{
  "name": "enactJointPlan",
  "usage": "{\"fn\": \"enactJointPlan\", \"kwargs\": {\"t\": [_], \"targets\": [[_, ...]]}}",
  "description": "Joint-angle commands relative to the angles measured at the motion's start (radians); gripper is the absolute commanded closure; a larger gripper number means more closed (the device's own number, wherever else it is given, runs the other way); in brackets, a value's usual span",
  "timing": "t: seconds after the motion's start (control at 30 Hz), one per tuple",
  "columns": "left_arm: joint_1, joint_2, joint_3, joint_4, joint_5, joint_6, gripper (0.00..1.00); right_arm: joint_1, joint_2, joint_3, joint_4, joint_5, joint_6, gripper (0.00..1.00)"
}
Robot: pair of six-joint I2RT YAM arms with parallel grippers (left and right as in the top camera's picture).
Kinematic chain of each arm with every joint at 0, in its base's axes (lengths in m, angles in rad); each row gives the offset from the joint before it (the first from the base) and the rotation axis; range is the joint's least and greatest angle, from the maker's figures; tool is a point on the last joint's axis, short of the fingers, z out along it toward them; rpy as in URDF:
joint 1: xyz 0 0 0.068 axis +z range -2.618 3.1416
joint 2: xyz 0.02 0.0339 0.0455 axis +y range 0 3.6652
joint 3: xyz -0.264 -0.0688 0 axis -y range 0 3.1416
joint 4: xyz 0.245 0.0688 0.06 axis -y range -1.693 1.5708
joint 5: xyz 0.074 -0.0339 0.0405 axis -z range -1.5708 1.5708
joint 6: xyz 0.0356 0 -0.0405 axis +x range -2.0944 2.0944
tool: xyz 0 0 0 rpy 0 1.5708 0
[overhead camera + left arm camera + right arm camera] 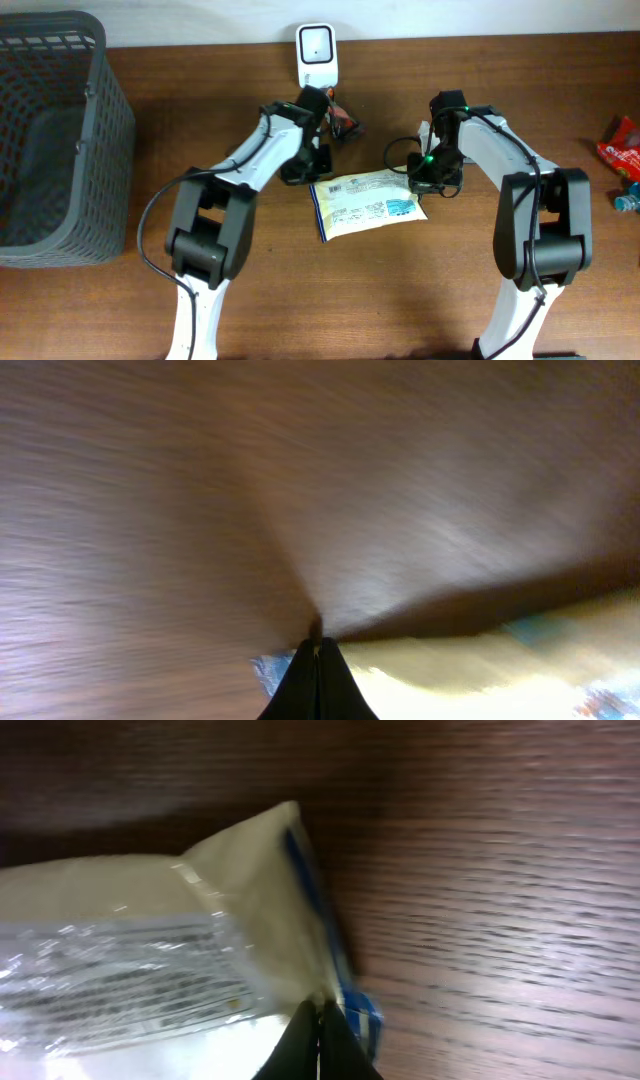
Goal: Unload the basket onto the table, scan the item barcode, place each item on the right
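The item, a pale yellow packet (368,203) with blue trim and a printed label facing up, lies flat on the wooden table between my two grippers. A white scanner (316,55) stands at the table's far edge, behind it. My left gripper (316,178) is shut, with its tips down at the packet's upper left corner. In the left wrist view the left gripper (317,645) covers that corner of the packet (470,670). My right gripper (424,186) is also shut. Its tips (320,1010) meet on the blue sealed edge of the packet (120,950) at the right end.
A dark grey mesh basket (50,140) fills the left side. A small dark and orange wrapped thing (346,125) lies beside the scanner. A red packet (622,145) and a blue item (627,200) sit at the right edge.
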Motion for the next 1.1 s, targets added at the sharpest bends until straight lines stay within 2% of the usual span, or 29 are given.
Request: {"fn": "enactJointPlan", "kwargs": {"t": [0.0,0.13,0.23,0.27,0.33,0.4,0.47,0.53,0.6,0.63,0.67,0.7,0.73,0.9,0.93,0.97,1.0,1.03,1.07], "targets": [[0.088,0.007,0.012,-0.04,-0.171,-0.045,1.0,0.005,-0.008,0.039,-0.035,0.079,0.045,0.96],[0.163,-0.019,0.182,-0.222,-0.145,-0.04,1.0,0.005,-0.008,0.218,-0.248,0.093,0.045,0.96],[0.14,-0.025,0.27,-0.385,0.098,0.08,1.0,0.005,-0.008,0.296,-0.448,0.094,0.011,0.95],[0.115,-0.021,0.258,-0.417,0.104,0.083,1.0,0.005,-0.007,0.283,-0.473,0.093,-0.006,0.95],[0.047,-0.021,0.201,-0.423,0.146,0.083,1.0,0.01,-0.006,0.223,-0.447,0.081,-0.01,0.95],[-0.019,-0.021,0.124,-0.333,0.237,0.083,1.0,0.017,-0.006,0.152,-0.372,0.006,-0.013,0.96],[-0.082,-0.02,0.04,-0.251,0.241,0.05,1.0,0.027,-0.006,0.069,-0.291,-0.11,-0.013,0.96],[-0.11,-0.02,-0.013,-0.184,0.239,0.041,1.0,0.039,-0.006,0.006,-0.213,-0.112,-0.013,0.96],[-0.103,-0.02,-0.04,-0.168,0.156,0.003,1.0,0.046,-0.006,-0.051,-0.137,-0.047,-0.006,0.96],[-0.086,-0.02,-0.04,-0.183,0.074,0.003,1.0,0.043,-0.006,-0.057,-0.131,0.041,0.04,0.96],[-0.069,-0.02,-0.04,-0.2,-0.042,-0.008,1.0,0.043,-0.007,-0.056,-0.132,0.129,0.088,0.96],[-0.05,-0.02,-0.04,-0.234,-0.196,-0.068,1.0,0.043,-0.008,-0.051,-0.141,0.165,0.105,0.96],[-0.025,-0.02,-0.038,-0.256,-0.26,-0.08,1.0,0.044,-0.01,-0.045,-0.148,0.163,0.106,0.96],[0.083,-0.043,0.143,-0.427,-0.262,-0.087,1.0,0.044,-0.031,0.135,-0.31,0.169,0.103,0.96],[0.104,-0.059,0.207,-0.461,-0.261,-0.086,1.0,0.044,-0.031,0.203,-0.367,0.169,0.083,0.85],[0.113,-0.069,0.235,-0.472,-0.261,-0.086,1.0,0.044,-0.031,0.256,-0.411,0.169,0.038,0.56],[0.124,-0.081,0.257,-0.474,-0.262,-0.086,1.0,0.043,-0.031,0.303,-0.447,0.169,-0.026,0.03],[0.13,-0.084,0.259,-0.468,-0.266,-0.086,0.95,0.042,-0.031,0.315,-0.448,0.17,-0.058,0.01],[0.14,-0.083,0.259,-0.461,-0.269,-0.086,0.83,0.037,-0.031,0.315,-0.443,0.17,-0.066,0.01]]}}
